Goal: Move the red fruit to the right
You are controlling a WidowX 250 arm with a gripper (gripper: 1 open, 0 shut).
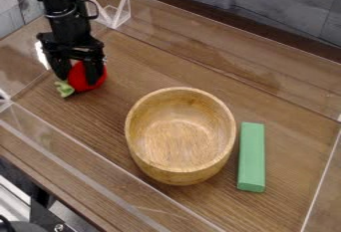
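So far left, the gripper (75,69) is pointing straight down over the red fruit (87,76), with its black fingers (62,68) closed in on either side of it. The fruit is already being held between them as far as I can tell. The fruit is sitting on the wooden surface (200,57) near the back left corner of the clear-walled tray, with its little green leaf (63,91) sticking out toward the front left.

Moving right, the wooden bowl (181,134) is sitting mid-tray, well apart from the fruit, and the flat green block (252,156) is lying just beside the bowl on its right.

My take on doing this step well: it's the grab, so the fingers should be centring on the round red body, not the leaf, and getting low enough to close around the widest part so it isn't popping out. Then a decent lift before heading right, since the bowl rim is looking like the thing to catch on along that path.
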